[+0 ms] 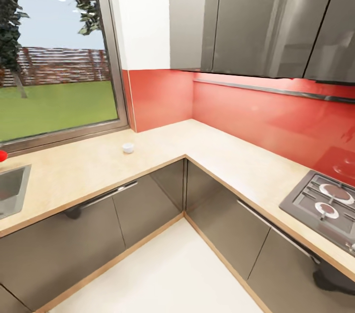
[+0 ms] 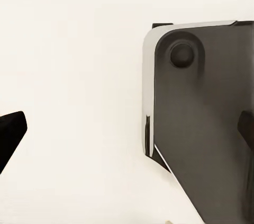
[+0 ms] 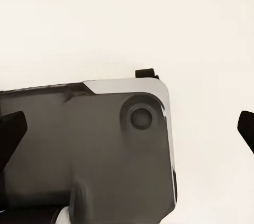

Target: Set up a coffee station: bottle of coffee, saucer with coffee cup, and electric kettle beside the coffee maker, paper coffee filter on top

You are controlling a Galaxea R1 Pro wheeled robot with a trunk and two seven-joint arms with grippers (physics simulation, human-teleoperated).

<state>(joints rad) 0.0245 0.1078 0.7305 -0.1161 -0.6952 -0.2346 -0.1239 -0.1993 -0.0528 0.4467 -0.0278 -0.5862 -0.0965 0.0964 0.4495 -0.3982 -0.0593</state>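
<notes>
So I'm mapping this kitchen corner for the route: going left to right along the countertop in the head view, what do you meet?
Red object at the picture's edge → steel sink → small white cup-like item → inner corner of the kitchen countertop → hob.

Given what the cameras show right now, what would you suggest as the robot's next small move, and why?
Probably roll toward the countertop under the window: the small white cup sits there beyond reach, while both wrist views show wide-apart fingertips holding nothing above the floor.
</notes>
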